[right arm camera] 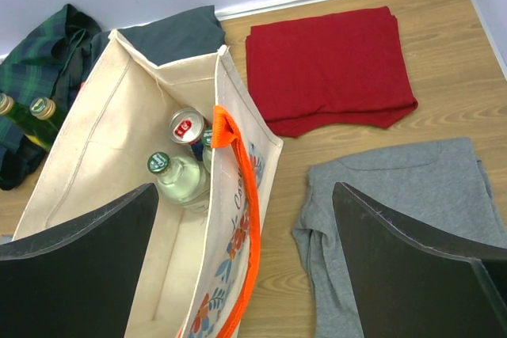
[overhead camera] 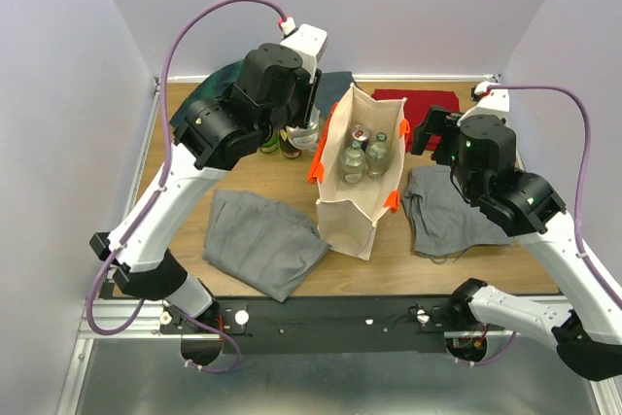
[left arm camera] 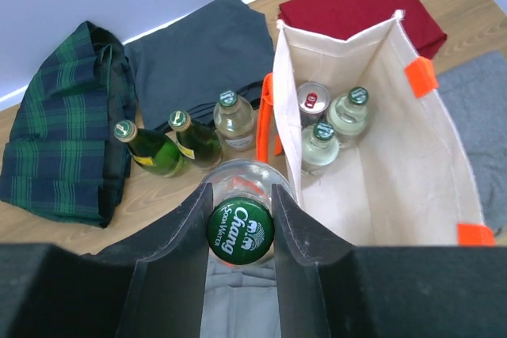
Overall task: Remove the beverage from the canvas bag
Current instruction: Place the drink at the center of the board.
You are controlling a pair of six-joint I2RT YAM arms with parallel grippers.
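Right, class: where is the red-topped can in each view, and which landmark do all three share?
Top external: the red-topped can stands inside the canvas bag, toward its far end, among clear bottles.
Left wrist: the can sits right of centre, against the bag's left wall.
Right wrist: the can sits left of centre, just left of the orange handle.
Shared landmark: the folded red cloth beyond the bag.

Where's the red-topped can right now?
In the left wrist view, the can stands inside the canvas bag at its far end, on the left-arm side, right beside two clear green-capped bottles.
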